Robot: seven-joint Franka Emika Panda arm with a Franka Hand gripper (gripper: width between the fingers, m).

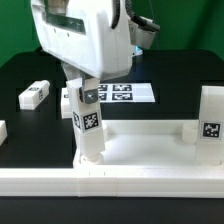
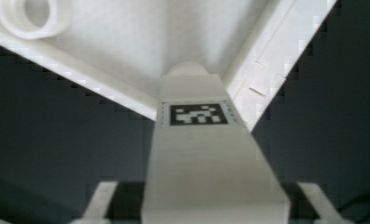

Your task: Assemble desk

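The gripper (image 1: pixel 85 96) is clamped on an upright leg (image 1: pixel 89 128) whose lower end meets the tabletop (image 1: pixel 150 150) at its corner on the exterior view's left. A second leg (image 1: pixel 211 122) stands at the tabletop's far end. Behind the tabletop lie the marker board (image 1: pixel 122 93) and a loose leg (image 1: pixel 35 95). The border rail (image 1: pixel 120 185) runs along the tabletop's front

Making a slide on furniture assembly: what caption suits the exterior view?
End effector holds a tagged white leg upright at a corner of the tabletop.
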